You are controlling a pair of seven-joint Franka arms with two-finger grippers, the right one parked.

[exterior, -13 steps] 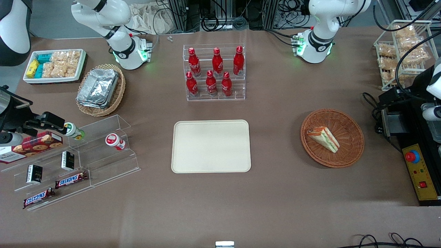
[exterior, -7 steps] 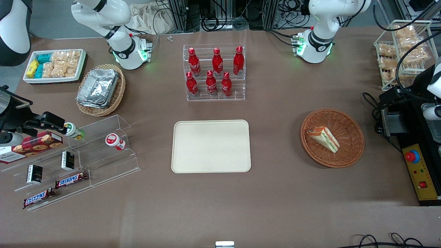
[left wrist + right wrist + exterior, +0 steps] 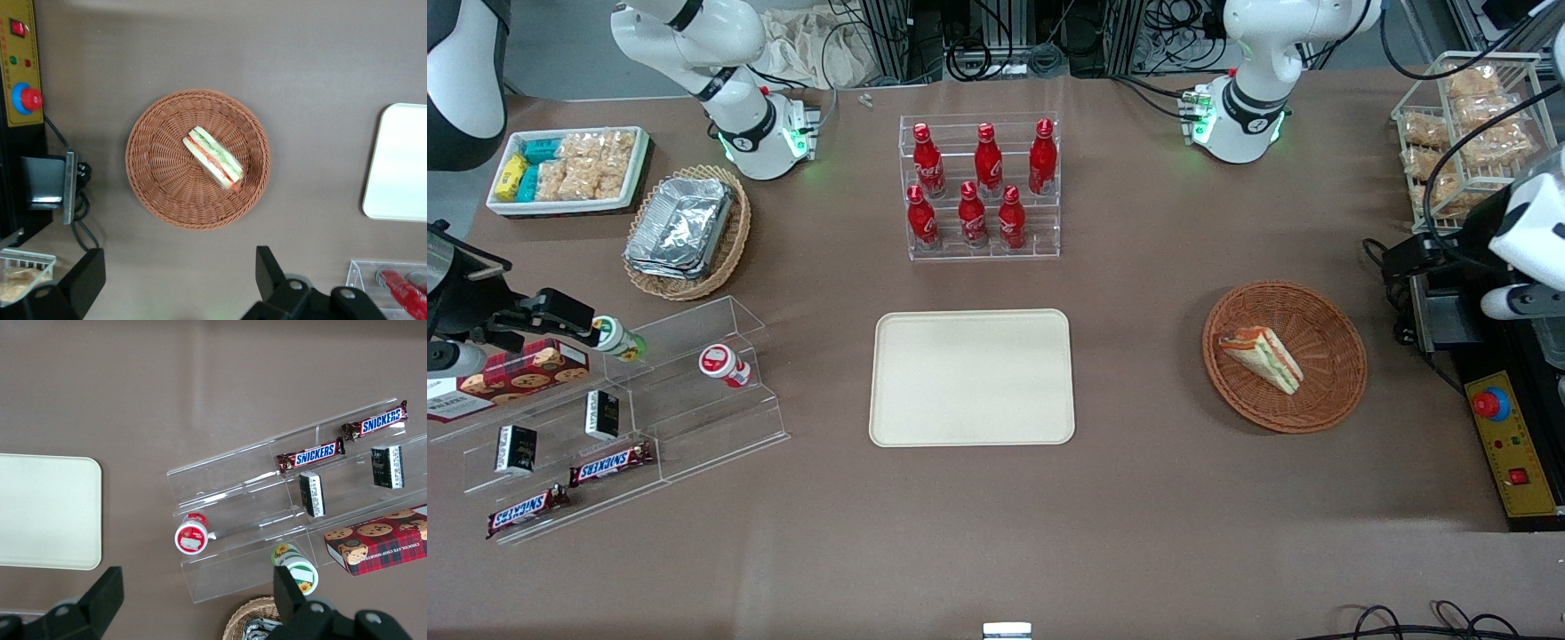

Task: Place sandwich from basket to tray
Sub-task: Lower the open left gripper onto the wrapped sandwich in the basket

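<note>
Now the gripper hangs high above the basket, jaws wide and empty. The sandwich waits inside. Next, go down and grab it.

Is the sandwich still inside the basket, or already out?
Inside: sandwich lies in the basket; open gripper is apart from it.

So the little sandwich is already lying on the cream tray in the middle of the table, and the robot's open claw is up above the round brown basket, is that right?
Not quite: the sandwich is not on the tray, which is bare. It lies in the basket, as the front view shows. The rest holds: in the left wrist view the gripper hangs open above the basket with nothing in it.
</note>
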